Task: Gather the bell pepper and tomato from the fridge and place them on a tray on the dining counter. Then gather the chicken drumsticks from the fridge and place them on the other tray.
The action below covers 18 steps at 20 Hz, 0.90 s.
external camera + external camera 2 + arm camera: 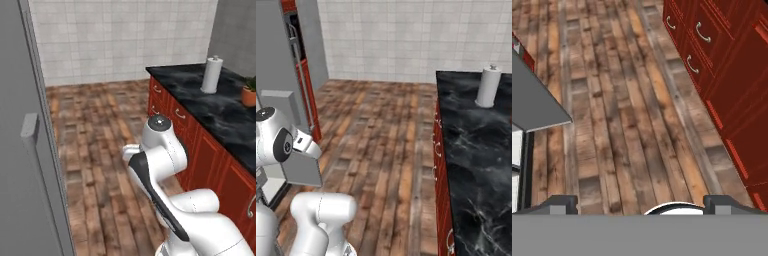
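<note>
The fridge [20, 150] is a tall grey steel wall along the left of the left base view, with a bar handle [30, 131] on it. It also rises at the left in the right base view [281, 60]. In the hand view a grey fridge door panel [534, 102] juts over the wooden floor, with a pale inner edge below it. My gripper [641, 204] is open and points down at bare floor, with nothing between its fingertips [562, 203]. The bell pepper, tomato, chicken drumsticks, both trays and the dining counter are out of view.
Red drawer cabinets [722, 60] with a black marble top [220, 115] run along the right. A white paper towel roll [211, 75] and a potted plant [249, 93] stand on the top. Wooden floor [381, 130] stretches to a white tiled back wall [120, 40].
</note>
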Available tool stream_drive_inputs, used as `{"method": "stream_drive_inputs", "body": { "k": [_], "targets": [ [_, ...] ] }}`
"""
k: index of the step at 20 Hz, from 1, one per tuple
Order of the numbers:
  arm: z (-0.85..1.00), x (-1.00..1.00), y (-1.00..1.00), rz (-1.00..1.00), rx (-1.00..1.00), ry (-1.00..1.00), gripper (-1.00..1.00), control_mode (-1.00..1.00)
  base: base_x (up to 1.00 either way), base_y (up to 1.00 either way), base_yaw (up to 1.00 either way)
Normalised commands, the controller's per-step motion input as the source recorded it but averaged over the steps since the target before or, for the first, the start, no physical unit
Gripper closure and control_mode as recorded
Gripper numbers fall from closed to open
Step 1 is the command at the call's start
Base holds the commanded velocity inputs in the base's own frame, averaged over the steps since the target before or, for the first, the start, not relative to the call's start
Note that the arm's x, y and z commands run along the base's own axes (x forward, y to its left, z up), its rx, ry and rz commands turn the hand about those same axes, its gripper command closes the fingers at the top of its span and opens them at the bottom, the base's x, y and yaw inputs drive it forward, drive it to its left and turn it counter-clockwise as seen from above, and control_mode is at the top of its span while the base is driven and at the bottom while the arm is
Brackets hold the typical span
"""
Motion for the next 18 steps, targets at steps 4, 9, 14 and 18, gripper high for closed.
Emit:
{"method": "stream_drive_inputs", "body": {
  "k": [4,9,14,18],
  "targets": [
    [0.00,0.00,0.00,0.00,0.00,0.00,-1.00,1.00,0.53,0.32,0.20],
    [0.00,0.00,0.00,0.00,0.00,0.00,-1.00,1.00,0.35,0.16,0.37],
    [0.00,0.00,0.00,0.00,0.00,0.00,-1.00,1.00,0.38,0.00,0.42],
    [0.00,0.00,0.00,0.00,0.00,0.00,-1.00,1.00,0.30,0.00,0.37]
  ]
}}
